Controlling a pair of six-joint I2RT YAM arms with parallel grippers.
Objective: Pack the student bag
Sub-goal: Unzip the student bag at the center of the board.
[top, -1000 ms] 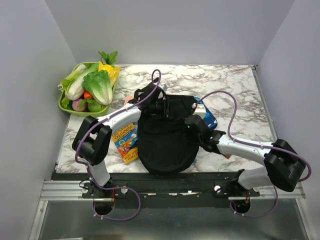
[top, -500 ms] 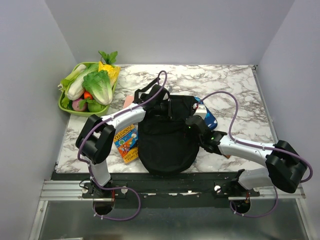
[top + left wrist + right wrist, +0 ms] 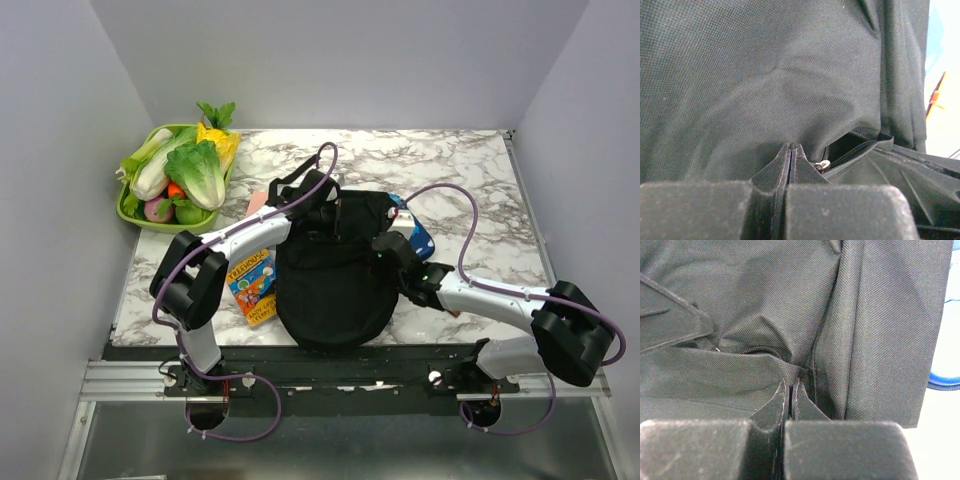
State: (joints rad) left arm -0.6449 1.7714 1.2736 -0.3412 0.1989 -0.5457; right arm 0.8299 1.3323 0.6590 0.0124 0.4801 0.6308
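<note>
The student bag (image 3: 330, 275), a floppy black backpack, lies in the middle of the table with its straps toward the back. My left gripper (image 3: 326, 213) is at the zipper across its upper middle. In the left wrist view that gripper (image 3: 791, 146) is shut, its tips pinched flush on the fabric lip beside a silver zipper pull (image 3: 824, 164) and a narrow dark zipper opening (image 3: 852, 144). My right gripper (image 3: 386, 246) is at the bag's right side. In its wrist view that gripper (image 3: 791, 382) is shut on a fold of bag fabric (image 3: 799, 371) next to a seam.
A colourful book (image 3: 252, 285) lies flat left of the bag, partly under my left arm. A blue patterned glasses case (image 3: 416, 236) sits at the bag's right. A green tray (image 3: 128, 212) of toy vegetables stands at the back left.
My left gripper has closed from open at the zipper across the bag's upper middle and shifted slightly right. The right arm and the bag have hardly moved.
</note>
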